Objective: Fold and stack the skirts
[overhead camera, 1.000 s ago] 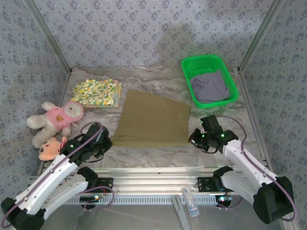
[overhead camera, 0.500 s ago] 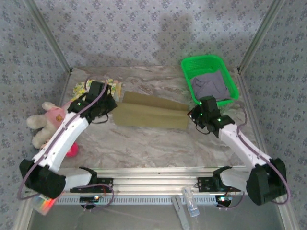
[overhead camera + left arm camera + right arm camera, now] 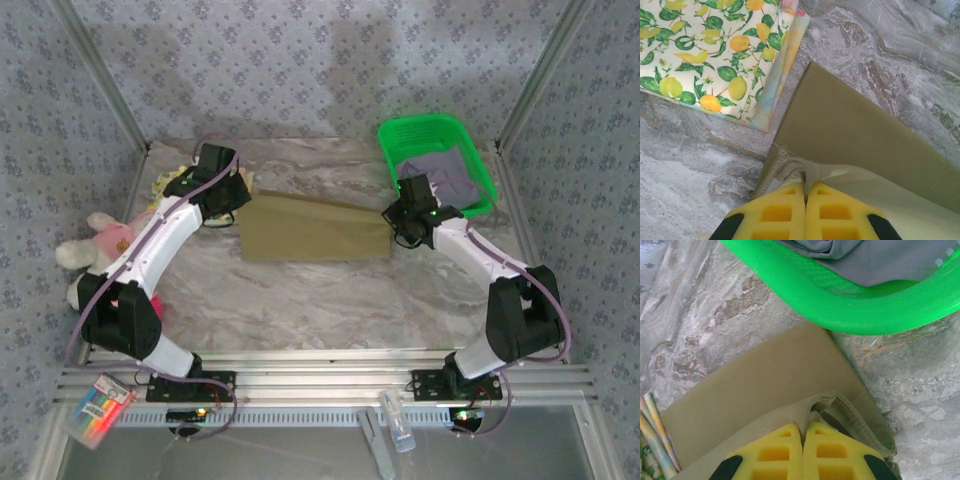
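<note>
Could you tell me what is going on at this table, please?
Both arms are folding the olive-khaki skirt: the left claw and the right claw are each shut on a corner of its doubled-over top layer. A folded floral skirt lies to its left, and a lavender skirt sits in the green basket.

Centre: olive skirt (image 3: pixel 315 232) folded; floral (image 3: pixel 705 55) atop pastel (image 3: pixel 777 75); lavender (image 3: pixel 440 178) crumpled.

Floral skirt (image 3: pixel 705 50) cut off by top, left edges; lavender skirt (image 3: pixel 880 260) cut off by top edge
</note>
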